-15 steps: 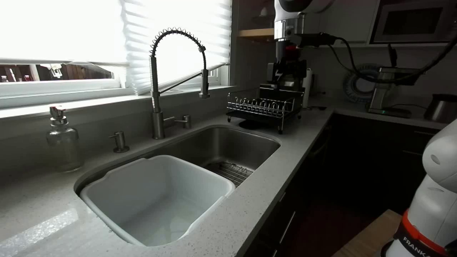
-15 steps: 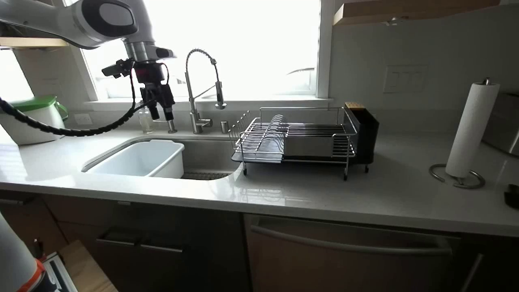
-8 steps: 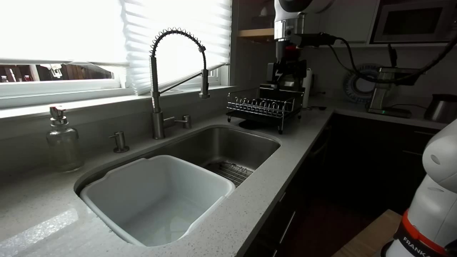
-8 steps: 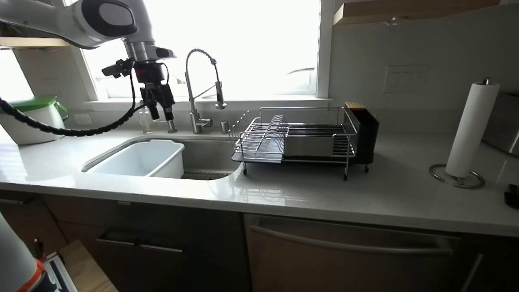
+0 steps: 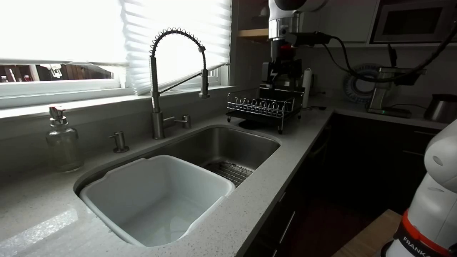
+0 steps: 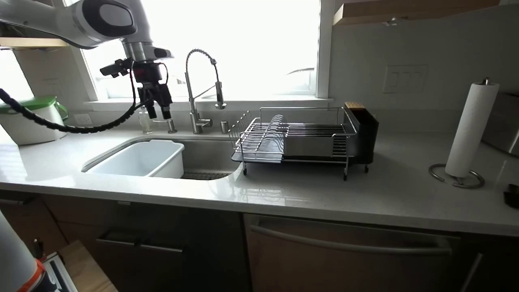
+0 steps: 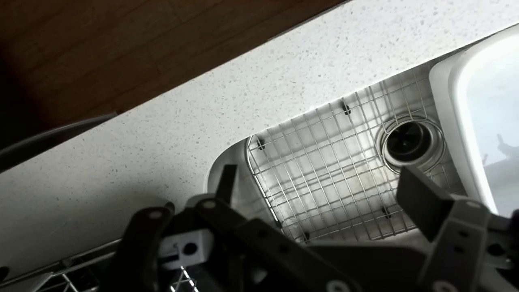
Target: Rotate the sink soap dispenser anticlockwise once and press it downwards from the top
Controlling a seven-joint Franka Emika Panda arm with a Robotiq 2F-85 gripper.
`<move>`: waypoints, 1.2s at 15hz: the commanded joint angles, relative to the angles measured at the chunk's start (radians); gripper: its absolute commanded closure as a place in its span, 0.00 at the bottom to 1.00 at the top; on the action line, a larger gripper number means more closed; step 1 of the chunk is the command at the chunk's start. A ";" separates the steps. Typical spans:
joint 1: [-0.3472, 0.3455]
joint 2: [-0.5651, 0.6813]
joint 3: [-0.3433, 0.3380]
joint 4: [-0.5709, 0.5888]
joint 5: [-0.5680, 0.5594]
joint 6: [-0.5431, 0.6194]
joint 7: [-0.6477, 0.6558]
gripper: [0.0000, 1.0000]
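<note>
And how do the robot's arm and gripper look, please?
The arm is white, with a dark-ringed joint cover, a silvery wrist section and an orange band beside white lettering on black, readable as "FRANK". Its thick cable is black and ribbed. The gripper is mostly black, with a pale lightning-shaped mark.

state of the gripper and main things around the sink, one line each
gripper, jaws open, nothing held
soap dispenser, upright, not gripped, nozzle turned away from the faucet
faucet, upright, spray head hanging down
glass pump bottle, upright, fill level hard to tell
white basin, upright in the sink
wire grid, lying in the sink bottom
dish rack, standing on the counter
paper towel roll, upright
window blinds, partly lowered
</note>
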State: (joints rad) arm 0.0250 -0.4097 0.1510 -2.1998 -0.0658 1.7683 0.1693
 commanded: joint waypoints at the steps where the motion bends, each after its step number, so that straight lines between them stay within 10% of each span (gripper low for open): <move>1: 0.055 0.103 0.075 0.123 0.010 -0.090 0.106 0.00; 12: 0.206 0.442 0.224 0.517 0.102 -0.115 0.676 0.00; 18: 0.234 0.441 0.193 0.509 0.095 -0.107 0.655 0.00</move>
State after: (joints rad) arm 0.2279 0.0287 0.3740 -1.6969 0.0293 1.6652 0.8242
